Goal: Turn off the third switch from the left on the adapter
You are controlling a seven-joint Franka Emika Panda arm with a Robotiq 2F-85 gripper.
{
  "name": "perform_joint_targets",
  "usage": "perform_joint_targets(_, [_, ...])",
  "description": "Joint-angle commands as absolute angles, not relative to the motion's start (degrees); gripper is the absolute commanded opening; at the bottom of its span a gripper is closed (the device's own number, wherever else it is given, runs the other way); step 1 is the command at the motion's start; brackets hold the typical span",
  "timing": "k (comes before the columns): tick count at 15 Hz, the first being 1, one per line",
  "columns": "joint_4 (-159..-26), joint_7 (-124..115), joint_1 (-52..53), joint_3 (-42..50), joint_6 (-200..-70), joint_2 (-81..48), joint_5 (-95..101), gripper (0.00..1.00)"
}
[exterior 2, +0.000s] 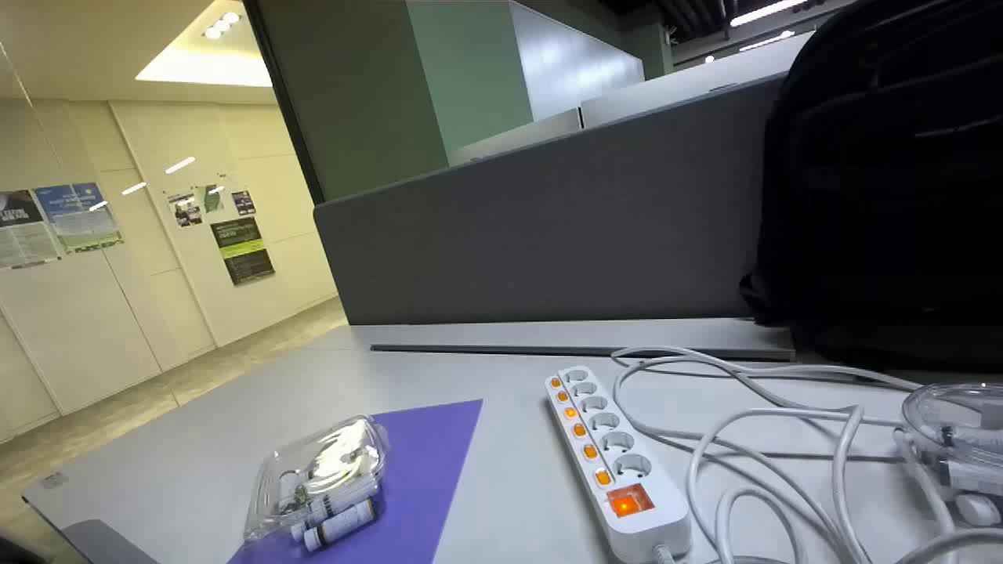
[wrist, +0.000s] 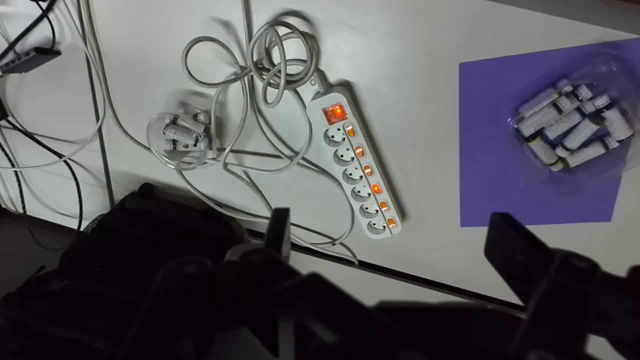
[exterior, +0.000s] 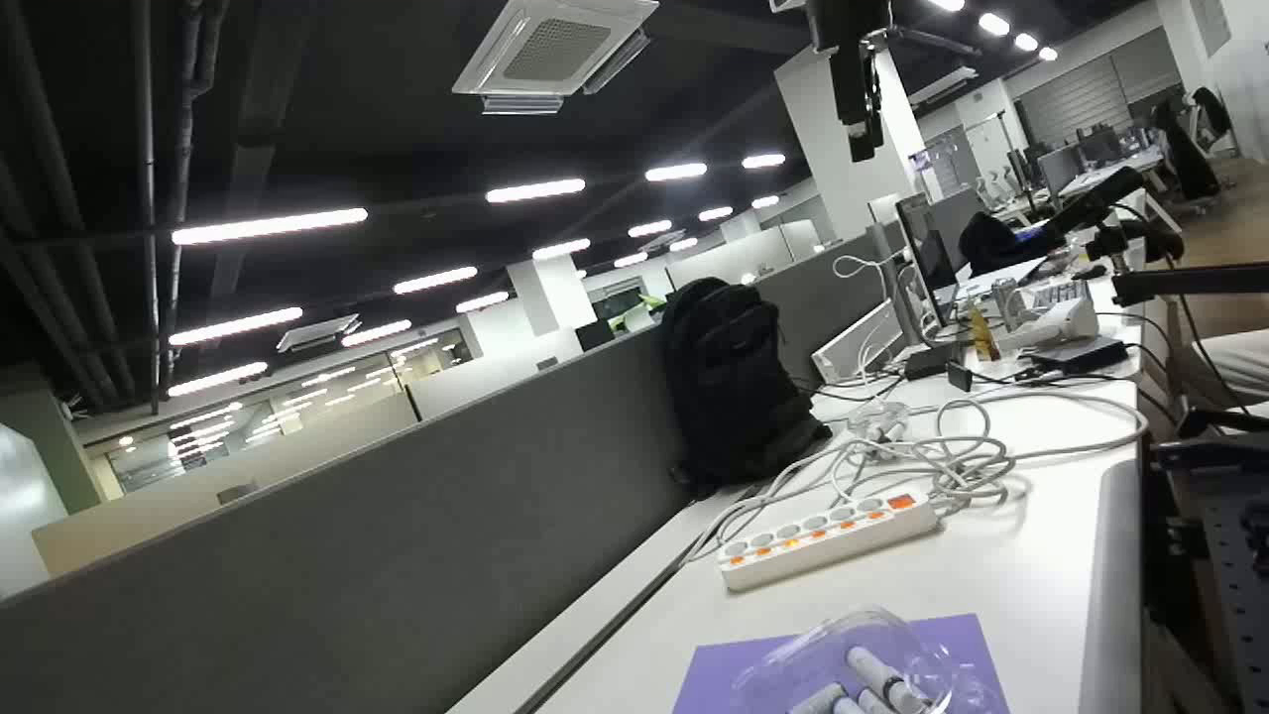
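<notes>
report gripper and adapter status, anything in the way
Fingers open, holding nothing, above desk. Adapter's third switch from cordless end glowing, likely on. Cables alongside, none over that switch.

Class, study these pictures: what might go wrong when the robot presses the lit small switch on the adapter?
The lit switch sits close between orange neighbours, so the open gripper might press the wrong one. The adapter could slide under a push; nothing visible clamps it. Cable looped beside it might snag the gripper.
</notes>
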State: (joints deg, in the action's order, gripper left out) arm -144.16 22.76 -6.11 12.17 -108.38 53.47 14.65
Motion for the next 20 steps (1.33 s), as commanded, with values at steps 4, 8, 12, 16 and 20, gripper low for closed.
perform_joint_targets(4, [-144.02, 22.22, -5.29, 12.65, -108.16, 53.63, 15.2, 1.0])
perform_joint_targets(8, [-144.02, 22.22, -5.29, 12.65, -108.16, 53.63, 15.2, 1.0])
perform_joint_targets(12, [-144.02, 22.22, -5.29, 12.65, -108.16, 53.63, 15.2, 1.0])
perform_joint_targets(16, [-144.13, 21.11, -5.6, 12.45, -109.57, 53.57, 15.24, 1.0])
perform_joint_targets(20, [-142.67, 17.75, -6.38, 13.39, -115.83, 47.9, 14.77, 1.0])
